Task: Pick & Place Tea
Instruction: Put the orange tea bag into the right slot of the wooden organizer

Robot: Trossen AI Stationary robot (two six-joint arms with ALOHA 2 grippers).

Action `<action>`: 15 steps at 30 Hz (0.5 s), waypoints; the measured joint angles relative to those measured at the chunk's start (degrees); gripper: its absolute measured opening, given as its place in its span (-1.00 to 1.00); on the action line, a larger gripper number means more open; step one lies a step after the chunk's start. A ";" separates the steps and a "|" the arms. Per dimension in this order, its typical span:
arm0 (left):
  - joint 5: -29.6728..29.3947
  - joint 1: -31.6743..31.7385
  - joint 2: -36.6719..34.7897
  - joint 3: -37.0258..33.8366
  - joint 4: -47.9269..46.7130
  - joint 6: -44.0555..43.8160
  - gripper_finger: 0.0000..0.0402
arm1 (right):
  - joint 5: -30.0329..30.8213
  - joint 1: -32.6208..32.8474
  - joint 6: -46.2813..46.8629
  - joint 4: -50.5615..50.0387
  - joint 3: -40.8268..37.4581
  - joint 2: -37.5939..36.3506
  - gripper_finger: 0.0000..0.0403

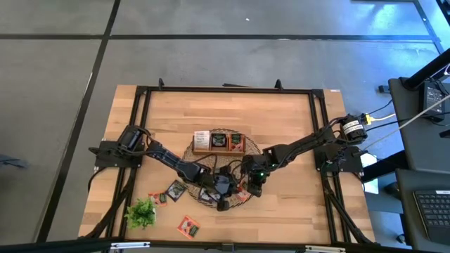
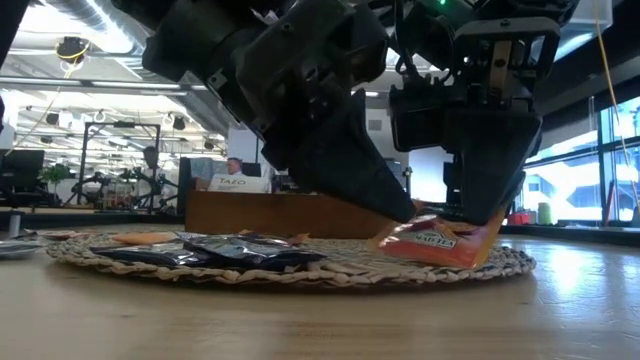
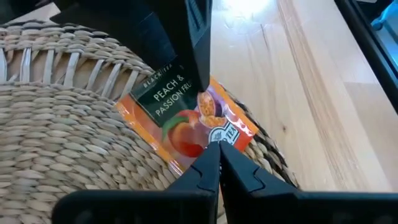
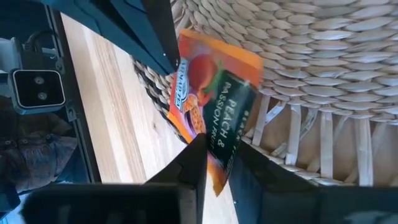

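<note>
Both grippers meet at the orange sachet [image 3: 186, 121] on the wicker mat's [image 3: 62, 143] rim. The left gripper [image 3: 219, 144], fingers pressed together, pins one corner; the right gripper [image 4: 214, 149] pinches the opposite edge. Best to hold that pinch firm and lift straight up.

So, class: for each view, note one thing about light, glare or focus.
High view: even light, small detail. Low view: claws silhouetted against bright windows, wicker mat edge soft. Left wrist view: glare on the table; sachet print readable. Right wrist view: the near claw blurred.
</note>
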 joint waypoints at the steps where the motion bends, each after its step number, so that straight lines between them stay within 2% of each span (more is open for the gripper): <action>1: 0.00 0.00 -0.02 0.00 0.00 0.33 -0.99 | 0.01 0.00 -0.04 0.05 0.00 0.00 -0.73; 6: 4.36 0.17 -1.37 0.60 -1.69 1.74 -0.99 | -0.41 0.00 -1.16 0.25 0.00 0.00 -0.85; 9: 7.48 0.55 -4.89 1.29 -3.91 2.12 -0.99 | -1.86 0.00 -1.14 1.61 0.00 -0.03 -0.91; 15: 6.77 0.99 -14.51 1.36 -10.72 6.72 -0.99 | -1.67 -0.19 -2.54 2.75 1.38 -2.44 -0.97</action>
